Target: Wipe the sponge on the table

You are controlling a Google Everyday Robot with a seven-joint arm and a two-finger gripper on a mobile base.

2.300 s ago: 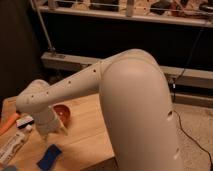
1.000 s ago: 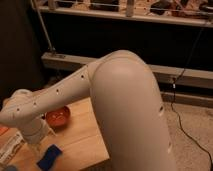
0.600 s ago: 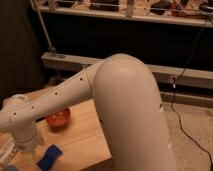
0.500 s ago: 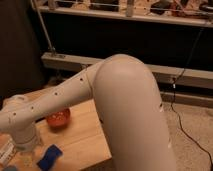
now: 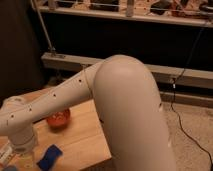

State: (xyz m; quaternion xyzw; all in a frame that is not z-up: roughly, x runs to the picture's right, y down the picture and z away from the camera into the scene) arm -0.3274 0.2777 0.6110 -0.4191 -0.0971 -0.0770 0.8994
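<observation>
Hanging just beside the sponge [image 5: 50, 156] on the worktop [image 5: 86, 136], the tool [image 5: 25, 160] fits reaching or releasing; open or closed, I cannot tell.

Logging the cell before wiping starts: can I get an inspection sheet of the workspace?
Surface: wooden table, lower left.
Job's things: blue sponge flat on the table, near the front edge.
Clutter: orange bowl behind the sponge; white tube at the left edge, mostly hidden.
Gripper: well above the table, just left of the sponge.
Cables: black cable trailing across the floor, right.
Surroundings: metal rails against a dark background.
</observation>
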